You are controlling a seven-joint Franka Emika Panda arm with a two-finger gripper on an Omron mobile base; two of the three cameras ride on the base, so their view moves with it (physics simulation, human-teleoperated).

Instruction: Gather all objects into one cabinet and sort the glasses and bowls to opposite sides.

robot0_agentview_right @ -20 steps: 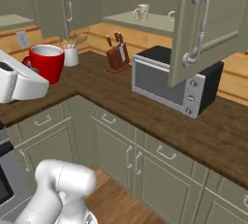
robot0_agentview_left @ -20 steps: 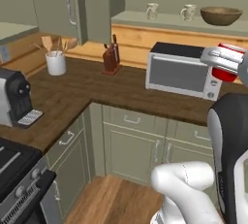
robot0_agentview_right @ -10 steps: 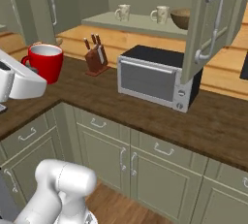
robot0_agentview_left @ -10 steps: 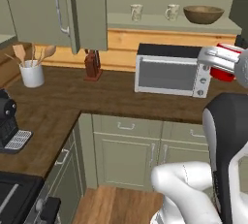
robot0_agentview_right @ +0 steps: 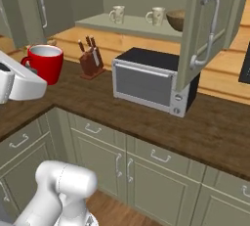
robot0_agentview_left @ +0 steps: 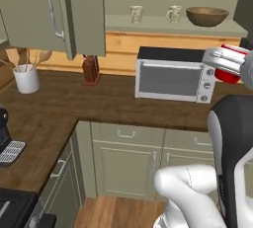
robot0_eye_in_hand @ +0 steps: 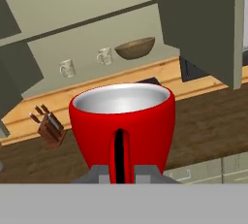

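Above the table, near the microwave: red cup held upright in mid-air, empty, handle facing the hand camera. Jaws closed tight on that handle. On the open cabinet shelf, well beyond the cup: two cream mugs side by side, apart from each other, then wooden bowl to their right. Cabinet doors swung open on both sides. Knife block and utensil pot standing on the table left of the microwave.
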